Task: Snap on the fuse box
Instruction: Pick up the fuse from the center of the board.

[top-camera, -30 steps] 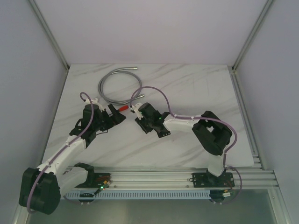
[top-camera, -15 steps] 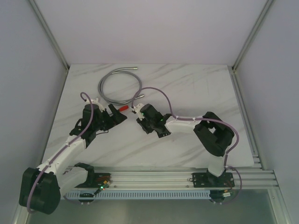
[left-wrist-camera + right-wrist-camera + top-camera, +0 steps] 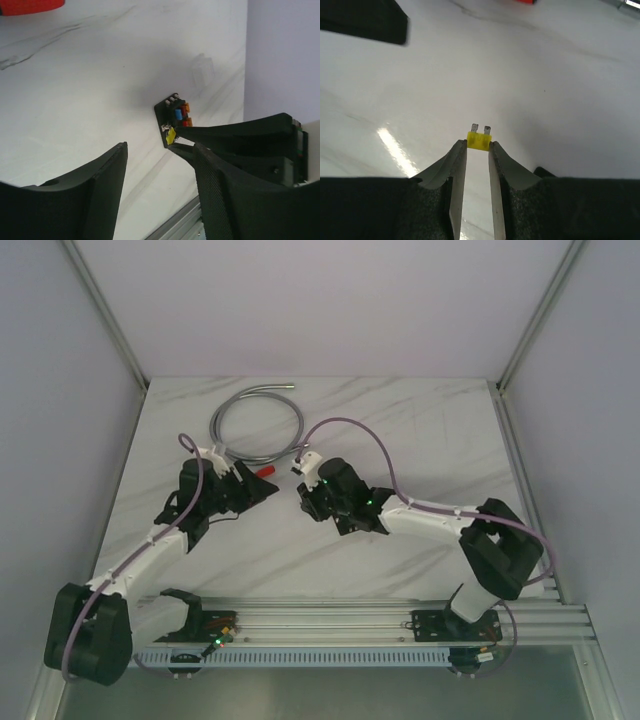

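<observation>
We see the right gripper (image 3: 479, 147) pinching a small yellow fuse (image 3: 479, 141) at its very tips, jaws drawn narrow on the fuse body, with the two metal prongs pointing away from the wrist. The left gripper (image 3: 258, 489) holds nothing: its fingers (image 3: 100, 195) stand apart with only bare table (image 3: 420, 430) between them, and in the overhead view they look less spread than a second ago.

From the left wrist we find the fuse box (image 3: 173, 116), a small black block with blue, orange and red fuses seated in it. It lies flat on the marble, below the tips of the right gripper. The yellow fuse is held in the air above it, and only overlaps its lower edge in this view. In the overhead view the box is partly hidden under the right wrist.

Compared with a second ago, the right arm is stretched out further. Its elbow has swung out to the right and nearer the rail, its wrist has shifted a little right, and its purple cable arches higher. The left gripper has crept slightly up and right, closer to the red piece (image 3: 267, 469). The grey hose (image 3: 213, 426) lies coiled where it was.
</observation>
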{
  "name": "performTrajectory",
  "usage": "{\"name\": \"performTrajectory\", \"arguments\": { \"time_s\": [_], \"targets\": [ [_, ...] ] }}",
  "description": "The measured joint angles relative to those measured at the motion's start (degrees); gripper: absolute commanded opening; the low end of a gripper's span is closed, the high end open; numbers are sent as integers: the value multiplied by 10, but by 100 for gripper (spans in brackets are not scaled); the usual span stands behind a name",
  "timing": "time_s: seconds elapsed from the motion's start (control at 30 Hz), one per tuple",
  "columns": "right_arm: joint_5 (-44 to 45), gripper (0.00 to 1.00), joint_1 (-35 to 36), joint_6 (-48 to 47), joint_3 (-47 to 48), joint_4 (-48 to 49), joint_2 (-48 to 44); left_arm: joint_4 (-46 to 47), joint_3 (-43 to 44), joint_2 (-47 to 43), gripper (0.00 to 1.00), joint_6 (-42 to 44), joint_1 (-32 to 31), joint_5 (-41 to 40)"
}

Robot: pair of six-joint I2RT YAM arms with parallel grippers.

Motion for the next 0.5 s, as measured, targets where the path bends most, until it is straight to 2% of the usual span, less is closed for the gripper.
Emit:
{"name": "performTrajectory", "arguments": {
  "time_s": [0.5],
  "targets": [
    [-43,24,0,18,-17,61,-63,85,-1,46,45,-49,-55,33]
  ]
}}
